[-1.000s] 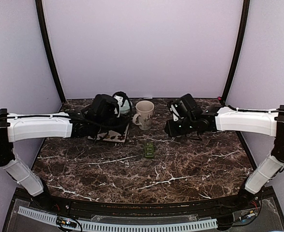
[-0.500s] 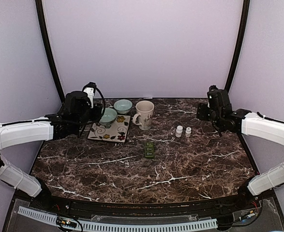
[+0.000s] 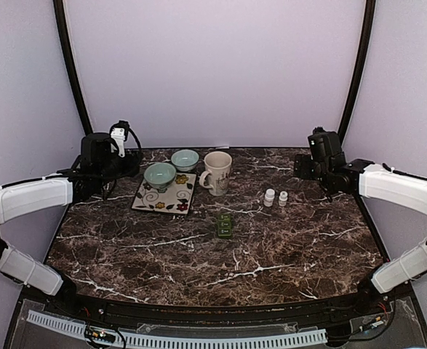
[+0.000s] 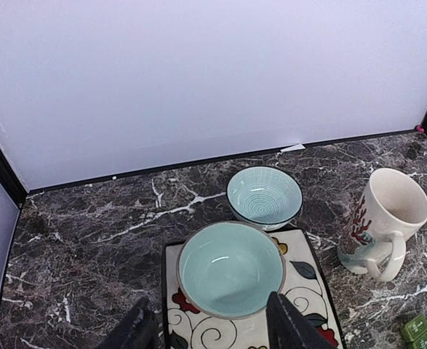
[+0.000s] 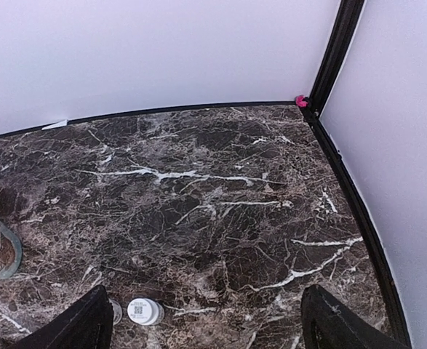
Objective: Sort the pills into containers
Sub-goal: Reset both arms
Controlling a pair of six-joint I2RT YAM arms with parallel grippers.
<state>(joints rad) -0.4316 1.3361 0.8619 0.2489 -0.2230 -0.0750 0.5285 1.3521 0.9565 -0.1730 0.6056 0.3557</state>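
The left gripper (image 4: 213, 333) has its two fingers spread apart and nothing is held between them. It hangs in the air at the left of the flowered plate (image 3: 171, 201). The left arm reaches from its base along the left side of the marble table (image 3: 198, 269). Its white forearm lies almost level, and the wrist is raised over the far left corner, turned toward the dishes.

On the plate sits a teal bowl (image 4: 230, 269), and its inside shows only smooth glaze. A second teal bowl (image 4: 264, 196) stands on the table just behind the plate, very close to the first one; whether they touch I cannot tell. It too shows only its ringed glaze. Right of the plate a cream mug (image 4: 391, 218) stands upright, with its handle turned toward the plate. The part of its inside that is seen is plain.

In front of the mug, near the middle of the table, lies a green pill organizer with compartments. Further right two white bottles (image 3: 269, 197) stand side by side with their caps on; what is in them I cannot tell.

The right gripper (image 5: 217, 331) is also widely spread and holds nothing. The right arm comes in from the right side, with its wrist raised over the far right part of the table, behind the bottles and to their right.
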